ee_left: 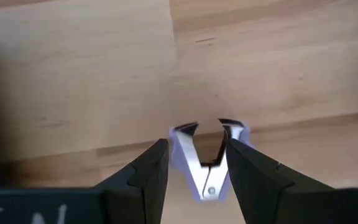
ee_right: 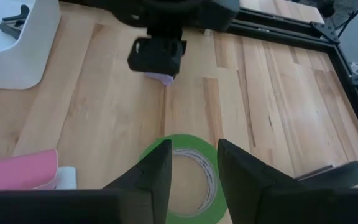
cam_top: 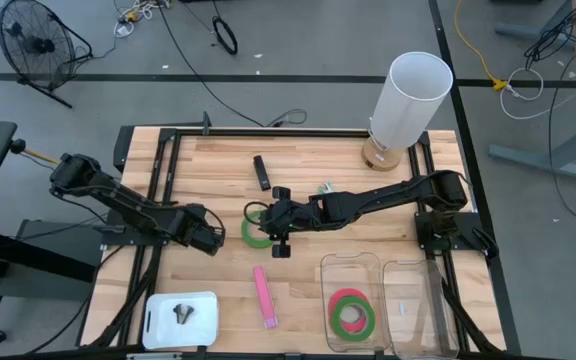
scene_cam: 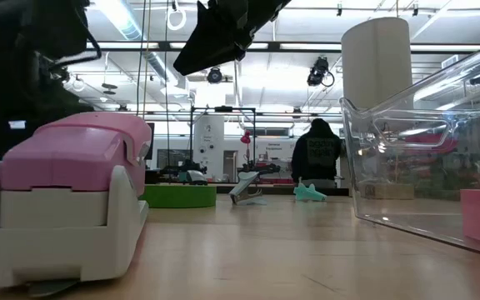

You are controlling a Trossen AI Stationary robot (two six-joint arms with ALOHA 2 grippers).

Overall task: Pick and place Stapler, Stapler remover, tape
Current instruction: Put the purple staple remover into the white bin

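The left gripper's (ee_left: 197, 171) jaws are open over a lavender staple remover (ee_left: 205, 158) lying on the wooden table, its metal claws pointing forward past the fingertips. The right gripper's (ee_right: 194, 165) jaws are standing apart above a green tape roll (ee_right: 188, 180), one finger over each side of the ring; I cannot tell whether they are touching it.

In the high view the left gripper (cam_top: 211, 238) is hovering left of centre, just beside that green tape roll (cam_top: 256, 232), and the right gripper (cam_top: 273, 225) is reaching over the roll from the right. A pink stapler (cam_top: 265, 296) is lying near the front edge, its long axis running front to back. A black stapler (cam_top: 262, 172) is lying toward the rear, also lengthwise front to back. A red-pink tape roll (cam_top: 349, 305) and a second green tape roll (cam_top: 354, 320) are lying overlapped in the left of two clear bins (cam_top: 330, 268) at the front right. A white tray (cam_top: 158, 318) at the front left is holding a dark staple remover (cam_top: 183, 313).

In the low view a person (scene_cam: 315, 154) in a dark top with unreadable lettering on the back is standing behind the table. No readable writing is showing on the task's things.
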